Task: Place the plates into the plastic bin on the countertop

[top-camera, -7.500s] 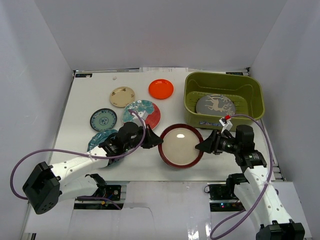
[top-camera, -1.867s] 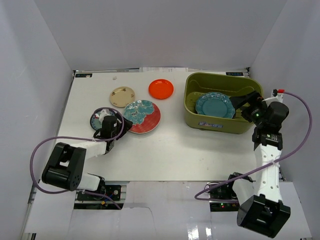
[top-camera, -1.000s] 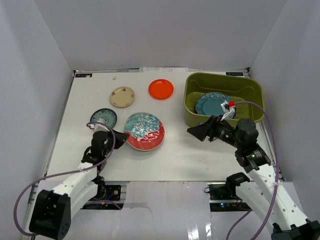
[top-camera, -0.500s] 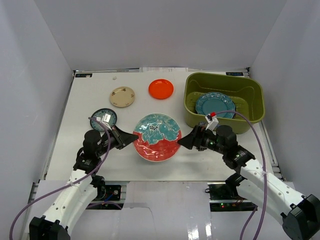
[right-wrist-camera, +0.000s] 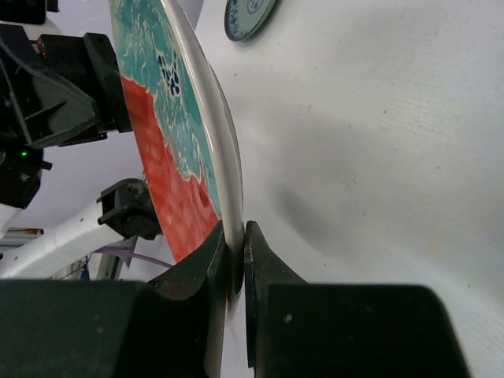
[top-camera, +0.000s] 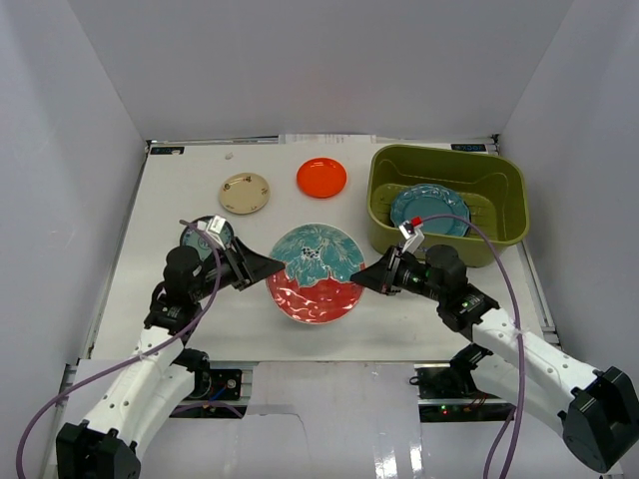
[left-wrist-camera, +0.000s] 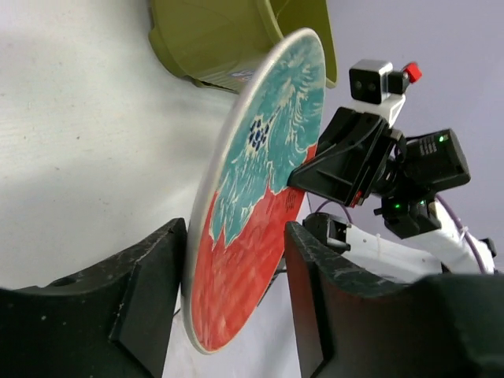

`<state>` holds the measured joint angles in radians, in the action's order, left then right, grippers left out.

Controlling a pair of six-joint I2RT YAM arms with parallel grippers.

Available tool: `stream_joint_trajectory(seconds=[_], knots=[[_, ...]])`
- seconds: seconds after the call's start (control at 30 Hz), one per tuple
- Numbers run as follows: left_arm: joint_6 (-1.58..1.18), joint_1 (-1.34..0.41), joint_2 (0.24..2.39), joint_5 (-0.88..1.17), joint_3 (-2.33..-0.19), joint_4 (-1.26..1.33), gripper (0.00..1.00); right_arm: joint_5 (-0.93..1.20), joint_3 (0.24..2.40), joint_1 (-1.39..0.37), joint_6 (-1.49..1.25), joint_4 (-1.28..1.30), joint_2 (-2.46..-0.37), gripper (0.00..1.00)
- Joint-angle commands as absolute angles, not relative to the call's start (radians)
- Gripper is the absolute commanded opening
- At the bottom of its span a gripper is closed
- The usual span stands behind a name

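Plate position: the teal-and-red floral plate (top-camera: 316,271) hangs tilted above the counter (top-camera: 250,321), near the plastic bin (top-camera: 383,218). Your right hand (right-wrist-camera: 235,250) is pinched tight on its rim. Your left hand (left-wrist-camera: 235,230) straddles the opposite rim, fingers spread wide.

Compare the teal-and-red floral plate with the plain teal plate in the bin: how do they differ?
The teal-and-red floral plate is two-toned and patterned; the plain teal plate is one colour. The floral plate is tilted, its rim pinched by the right gripper; the teal plate lies flat. The floral plate is outside the olive-green plastic bin; the teal plate is inside it. Both are round.
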<state>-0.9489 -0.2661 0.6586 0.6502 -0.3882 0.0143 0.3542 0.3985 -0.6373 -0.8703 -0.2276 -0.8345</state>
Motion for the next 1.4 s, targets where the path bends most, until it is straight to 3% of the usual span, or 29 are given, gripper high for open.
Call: stream_joint_trajectory(seconds=[0.0, 0.13, 0.33, 0.47, 0.6, 1.1, 1.2, 1.23, 1.3, 1.37], knots=[[-0.967, -0.272, 0.649, 0.718, -0.517, 0.092, 0.65, 0.295, 0.513, -0.635, -0.844, -0.272, -0.816, 0.08], [-0.888, -0.272, 0.696, 0.564, -0.58, -0.065, 0.79, 0.304, 0.674, -0.531, -0.821, -0.194, -0.813, 0.08], [-0.897, -0.261, 0.771, 0.296, -0.549, -0.106, 0.87, 0.466, 0.859, -0.129, -0.828, -0.126, -0.86, 0.08], [-0.96, -0.2, 0.853, 0.284, -0.5, -0.043, 0.89, 0.509, 0.867, 0.162, -0.822, -0.081, -0.899, 0.08], [-0.957, -0.126, 0.873, 0.191, -0.474, -0.058, 0.9, 0.516, 0.856, 0.303, -0.815, -0.083, -0.975, 0.08], [-0.971, 0.147, 0.978, -0.023, -0.388, -0.137, 0.93, 0.399, 0.891, 0.334, -0.675, -0.002, -1.212, 0.1], [-0.971, 0.172, 1.018, -0.035, -0.38, -0.118, 0.93, 0.385, 0.881, 0.333, -0.664, -0.002, -1.239, 0.21], [-0.971, 0.178, 1.031, -0.041, -0.383, -0.117, 0.93, 0.384, 0.882, 0.331, -0.658, -0.002, -1.244, 0.31], [-0.974, 0.189, 1.069, -0.055, -0.39, -0.107, 0.93, 0.376, 0.888, 0.322, -0.64, 0.04, -1.253, 0.4], [-0.977, 0.193, 1.095, -0.061, -0.402, -0.1, 0.93, 0.351, 0.906, 0.308, -0.623, 0.081, -1.25, 0.58]])
